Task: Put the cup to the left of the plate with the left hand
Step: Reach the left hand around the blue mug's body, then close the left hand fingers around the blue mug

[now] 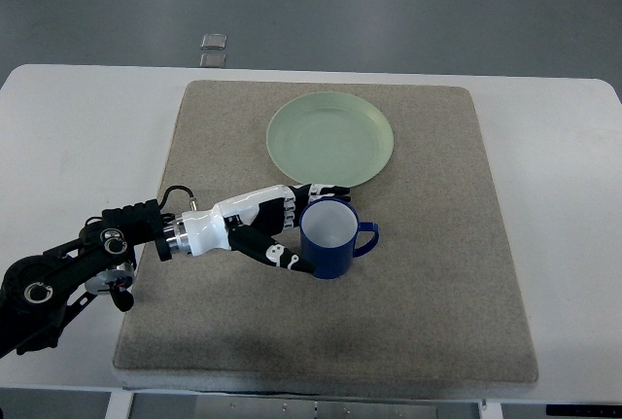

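1. Cup (330, 236), dark blue with a pale inside, stands upright on the mat (447, 273), its open mouth facing up and its handle pointing to the picture's right.
2. The left hand (277, 229) is open around the cup from the picture's left: fingers (326, 191) lie straight along the far side of the cup, and the thumb (277, 256) is beside the near side of the wall.
3. The left arm (87, 263) comes in from the lower left edge, black at the elbow and white along the wrist, reaching across the mat's left border.
4. The plate (330, 139), pale green and round, lies flat on the mat beyond the cup, towards the far edge; the cup sits just in front of its near rim, close to it but apart.
5. The mat is a grey-brown square covering the middle of the white tabletop (78, 127).
6. On the floor past the tabletop's far edge lie two small grey squares (214, 48).
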Robot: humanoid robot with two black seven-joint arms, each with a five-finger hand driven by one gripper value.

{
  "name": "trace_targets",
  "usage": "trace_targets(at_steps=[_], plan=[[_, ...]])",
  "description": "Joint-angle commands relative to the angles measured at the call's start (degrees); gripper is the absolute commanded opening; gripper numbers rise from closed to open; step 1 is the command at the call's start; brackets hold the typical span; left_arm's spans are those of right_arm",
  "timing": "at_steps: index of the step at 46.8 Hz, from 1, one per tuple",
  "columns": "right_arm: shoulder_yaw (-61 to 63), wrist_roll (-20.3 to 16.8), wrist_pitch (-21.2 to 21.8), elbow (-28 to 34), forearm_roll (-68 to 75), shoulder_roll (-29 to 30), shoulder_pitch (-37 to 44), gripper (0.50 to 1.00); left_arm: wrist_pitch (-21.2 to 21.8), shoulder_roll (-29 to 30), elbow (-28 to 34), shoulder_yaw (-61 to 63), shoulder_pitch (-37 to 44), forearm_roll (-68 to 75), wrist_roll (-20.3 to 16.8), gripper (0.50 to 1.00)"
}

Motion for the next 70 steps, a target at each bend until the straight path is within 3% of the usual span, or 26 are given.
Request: trace_targets(at_steps=[1,34,44,70], plan=[[0.0,0.0,0.0,0.1,0.0,0.0,-0.1,0.932,0.0,-0.2,0.1,0.0,-0.3,0.5,0.1,0.994],[0.0,0.0,0.0,0.1,0.0,0.0,0.0,0.932,0.0,-1.0,0.4,2.0,-0.4,0.6,0.1,0.975],[0.0,0.0,0.0,0.0,0.0,0.0,0.0,0.932,0.0,-1.0,0.4,2.0,-0.3,0.6,0.1,0.896],[0.0,0.0,0.0,0.1,0.0,0.0,0.0,0.932,0.0,-1.1,0.3,2.0,-0.4,0.6,0.1,0.816]])
